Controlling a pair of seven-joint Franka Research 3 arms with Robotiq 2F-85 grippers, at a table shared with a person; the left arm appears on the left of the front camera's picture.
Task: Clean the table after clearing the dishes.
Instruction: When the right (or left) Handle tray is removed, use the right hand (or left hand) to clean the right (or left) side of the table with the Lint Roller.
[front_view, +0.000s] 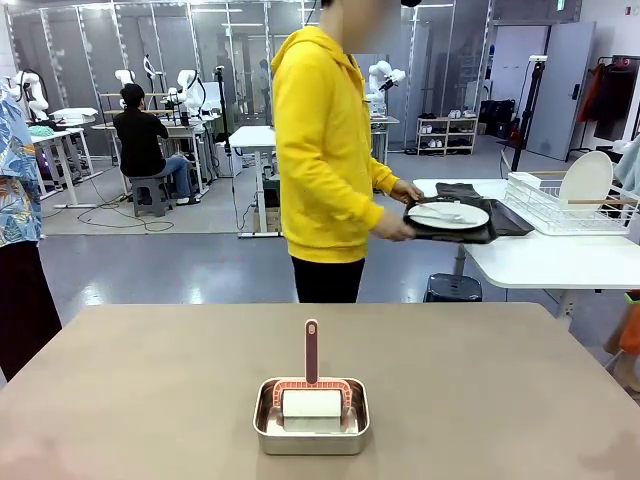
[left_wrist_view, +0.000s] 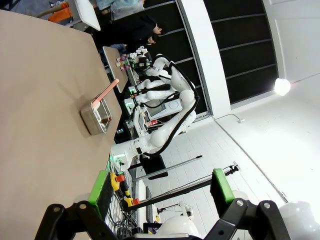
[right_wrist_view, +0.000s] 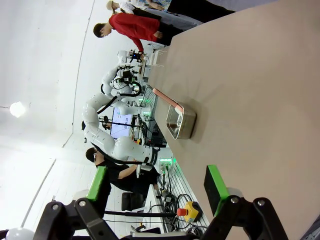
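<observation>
Now on the table (front_view: 500, 400): matte taupe-brown top, wide and rectangular, long axis left to right.
Pan (front_view: 311, 420): small, rectangular, brushed steel with rounded corners, near the table's middle at the near edge.
Roller (front_view: 311, 352): white cylinder in a pink frame, lying in the pan; its slim pink handle rises out and points to the far side.
Tray (front_view: 455, 225): dark, flat, rectangular, long axis roughly left to right, at far right, held in both hands by a person (front_view: 325, 150) in a yellow hoodie.
Plate (front_view: 448, 215): round, white, on the tray, with silver cutlery across it.
White table (front_view: 540, 260): smooth, just beyond the tray, carrying a white wire rack (front_view: 570, 205).
Left gripper (left_wrist_view: 161, 186): fingers spread wide, nothing between the green pads.
Right gripper (right_wrist_view: 156, 186): fingers wide apart, nothing between them.
</observation>
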